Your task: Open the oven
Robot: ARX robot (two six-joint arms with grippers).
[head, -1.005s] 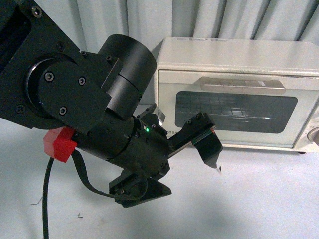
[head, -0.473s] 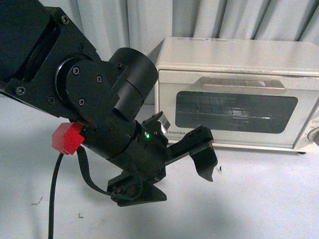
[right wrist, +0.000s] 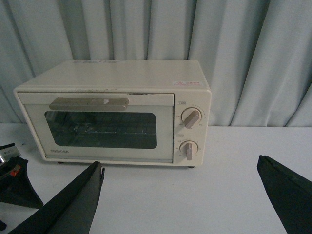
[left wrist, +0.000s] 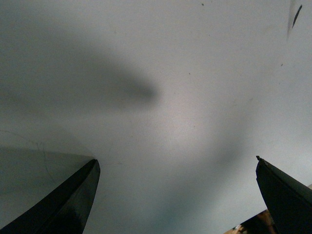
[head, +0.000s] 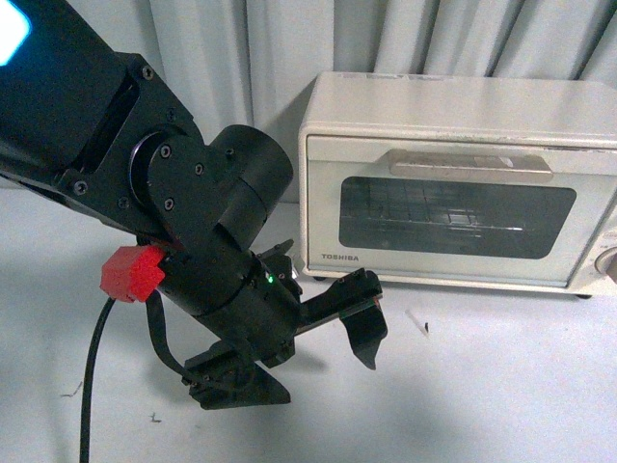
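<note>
The cream-white oven [head: 453, 116] stands at the back right of the white table with its door shut. It has a flat bar handle [head: 470, 164] above the dark glass window. My left gripper [head: 337, 309] is open and empty, low over the table in front of the oven's left corner and apart from it. In the left wrist view the left gripper [left wrist: 177, 159] shows only bare table between its fingers. My right gripper [right wrist: 179, 161] is open and empty, facing the oven [right wrist: 112, 117] from some distance. The handle [right wrist: 89, 103] and two knobs [right wrist: 191, 118] show there.
A grey curtain [head: 241, 48] hangs behind the oven. The white table [head: 501, 386] spreads in front of it. My bulky left arm [head: 145, 183] fills the left of the front view. The left gripper's dark tip [right wrist: 12, 180] shows in the right wrist view.
My left arm has drawn back to the left and down. Its gripper has moved away from the oven door toward the table, and the TOSHIBA lettering now shows.
</note>
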